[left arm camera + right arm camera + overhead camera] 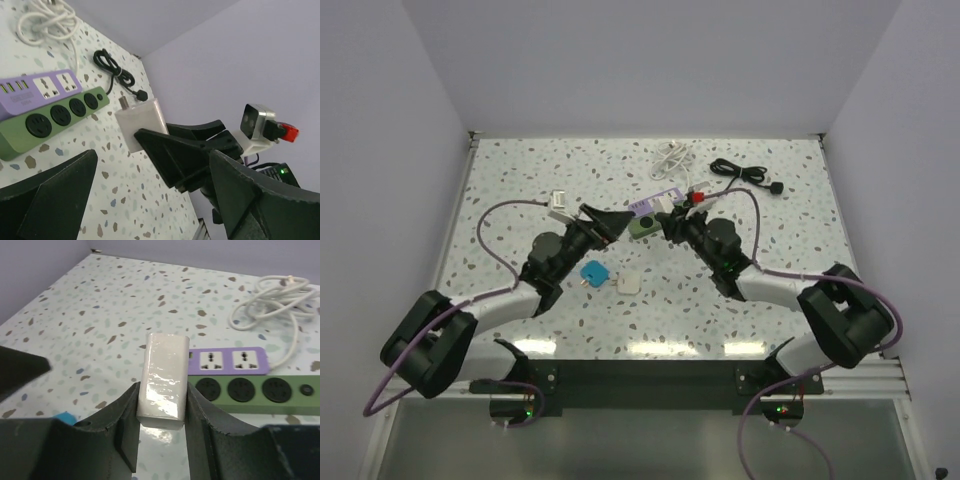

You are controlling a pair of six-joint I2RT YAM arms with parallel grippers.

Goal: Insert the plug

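My right gripper (162,390) is shut on a white plug block (163,375) and holds it above the table, near the left ends of a green power strip (250,390) and a purple power strip (227,361). In the left wrist view the same plug (142,122) shows metal prongs pointing toward the green strip (55,120) and the purple strip (40,90). My left gripper (151,160) is open and empty, facing the right gripper. In the top view the two grippers, left (608,225) and right (670,226), meet beside the green strip (642,228).
A blue plug (593,272) and a white plug (628,284) lie on the table in front of the grippers. A white cable (670,155) and a black cable (740,172) lie behind the strips.
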